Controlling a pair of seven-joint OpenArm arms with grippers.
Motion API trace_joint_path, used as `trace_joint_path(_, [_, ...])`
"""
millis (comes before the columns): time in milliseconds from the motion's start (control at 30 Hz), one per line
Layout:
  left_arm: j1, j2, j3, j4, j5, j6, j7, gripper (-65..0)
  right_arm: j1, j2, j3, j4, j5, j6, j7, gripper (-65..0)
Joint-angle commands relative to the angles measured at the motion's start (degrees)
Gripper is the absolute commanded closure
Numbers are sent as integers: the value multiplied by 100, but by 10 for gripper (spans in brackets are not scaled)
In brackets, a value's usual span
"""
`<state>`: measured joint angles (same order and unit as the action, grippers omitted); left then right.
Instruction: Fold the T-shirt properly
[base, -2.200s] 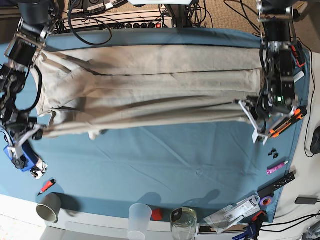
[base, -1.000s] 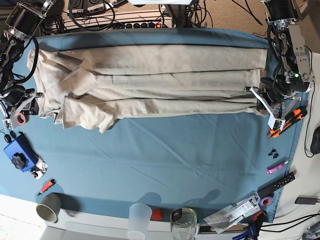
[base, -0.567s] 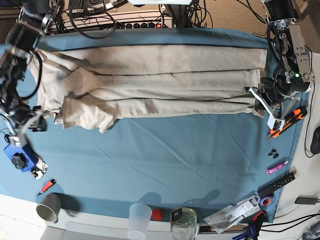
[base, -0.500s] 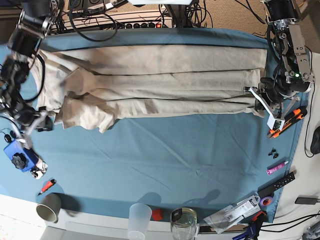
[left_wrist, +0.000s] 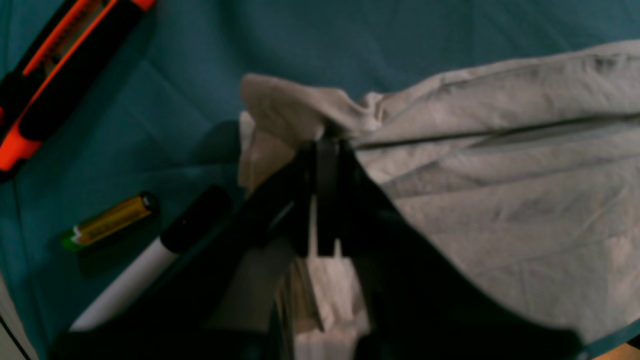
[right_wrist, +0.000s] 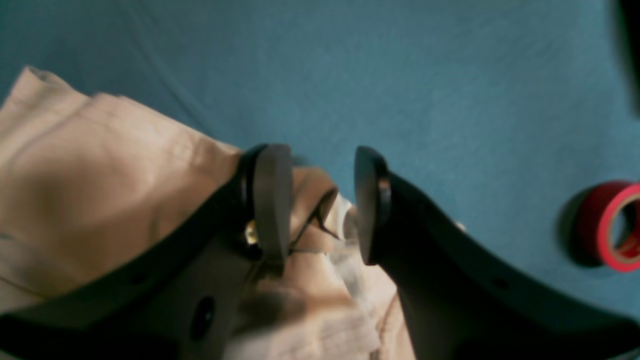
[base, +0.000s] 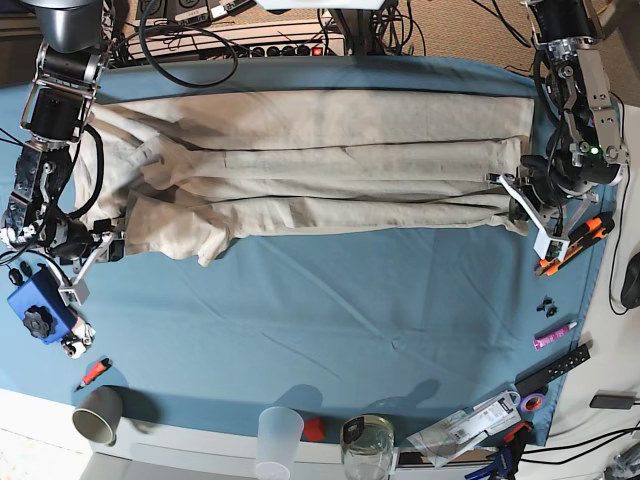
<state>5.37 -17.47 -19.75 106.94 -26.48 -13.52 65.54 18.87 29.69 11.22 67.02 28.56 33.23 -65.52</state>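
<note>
The T-shirt (base: 330, 160) corner pinched by the left gripper (left_wrist: 327, 150) hides behind its dark fingers, and the marker (left_wrist: 150, 255) beside it is cut off by the gripper body. In the right wrist view everything is blurred, the red tape roll (right_wrist: 612, 225) is cropped by the edge, and the right gripper (right_wrist: 320, 200) covers the cloth below it.

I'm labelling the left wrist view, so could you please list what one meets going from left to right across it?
Orange and black tool → battery → marker → left gripper, shut on the T-shirt.
</note>
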Motion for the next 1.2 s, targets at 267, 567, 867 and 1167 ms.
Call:
trace_joint_path(267, [-76, -61, -37, 103, -81, -9, -105, 0, 146, -208, 35, -413, -7, 186, 166, -187])
trace_joint_path(567, [-79, -59, -37, 103, -81, -9, -109, 0, 221, -216, 42, -140, 9, 129, 114, 0])
trace_joint_path(867, [-76, -61, -37, 103, -76, -9, -105, 0, 208, -205, 332, 1399, 7, -120, -146, 0])
trace_joint_path(1167, [-74, -61, -37, 103, -59, -11, -107, 0, 109, -208, 363, 1735, -251, -151, -350, 0])
